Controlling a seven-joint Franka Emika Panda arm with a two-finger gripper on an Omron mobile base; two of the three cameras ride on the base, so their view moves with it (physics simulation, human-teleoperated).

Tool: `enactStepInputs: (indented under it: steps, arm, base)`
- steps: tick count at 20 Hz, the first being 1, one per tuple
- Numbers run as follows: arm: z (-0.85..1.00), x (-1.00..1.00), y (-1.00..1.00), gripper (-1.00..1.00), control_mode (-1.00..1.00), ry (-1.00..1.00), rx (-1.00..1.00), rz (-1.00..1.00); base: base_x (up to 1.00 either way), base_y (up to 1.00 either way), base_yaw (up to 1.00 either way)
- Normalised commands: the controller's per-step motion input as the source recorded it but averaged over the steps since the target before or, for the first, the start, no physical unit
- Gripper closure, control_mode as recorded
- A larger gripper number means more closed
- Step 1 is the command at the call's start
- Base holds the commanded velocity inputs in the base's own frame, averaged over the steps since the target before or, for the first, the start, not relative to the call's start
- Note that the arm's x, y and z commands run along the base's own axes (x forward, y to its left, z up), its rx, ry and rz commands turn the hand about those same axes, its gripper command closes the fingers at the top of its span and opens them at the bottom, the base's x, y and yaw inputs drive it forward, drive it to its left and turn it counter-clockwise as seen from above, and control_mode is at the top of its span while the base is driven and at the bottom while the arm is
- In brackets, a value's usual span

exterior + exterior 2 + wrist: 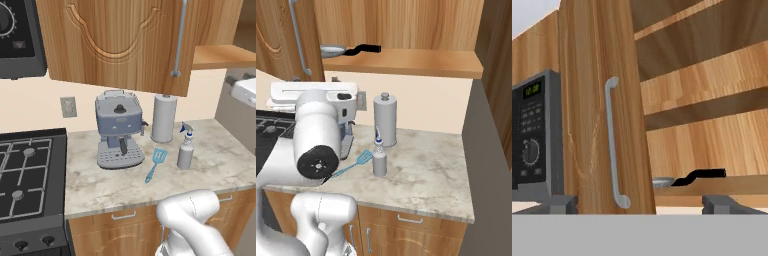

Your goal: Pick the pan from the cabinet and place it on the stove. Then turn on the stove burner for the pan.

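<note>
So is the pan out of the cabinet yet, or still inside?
Still inside. The pan lies on the cabinet shelf beside the open door, handle pointing right.

The cabinet [597, 110] is warm grained wood with a smooth brushed-metal bar handle [613, 142], and the pan [333, 50] inside looks like shiny silver metal with a matt black handle. Countertop [220, 165] is glossy-ish veined marble, and the stove [25, 175] has matt grey grates.

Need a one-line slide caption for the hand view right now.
Open gripper faces the cabinet, its door swung open, with the pan on the lower shelf behind it.
</note>
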Motion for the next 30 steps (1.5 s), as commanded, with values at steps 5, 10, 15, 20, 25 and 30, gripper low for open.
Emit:
enactStepInputs:
  steps: [5, 10, 15, 20, 25, 30]
  arm:
    - [-0.02, 0.68, -0.32, -1.00, -1.00, 0.23, 0.08, 0.21]
    - [-0.13, 0.51, -0.16, -1.00, -1.00, 0.15, 0.10, 0.16]
    - [-0.13, 0.53, -0.01, -1.00, -1.00, 0.13, 0.11, 0.11]
    - [-0.04, 0.49, 0.07, -1.00, -1.00, 0.21, 0.09, 0.09]
    - [0.00, 0.29, 0.10, -1.00, -1.00, 0.33, 0.10, 0.06]
    - [0.00, 0.17, 0.20, -1.00, -1.00, 0.34, 0.09, 0.07]
  base:
    - [0.00, 0.00, 0.00]
    - [0.00, 0.00, 0.00]
    - [0.00, 0.00, 0.00]
    - [0.00, 0.00, 0.00]
    - [0.00, 0.00, 0.00]
    - [0.00, 0.00, 0.00]
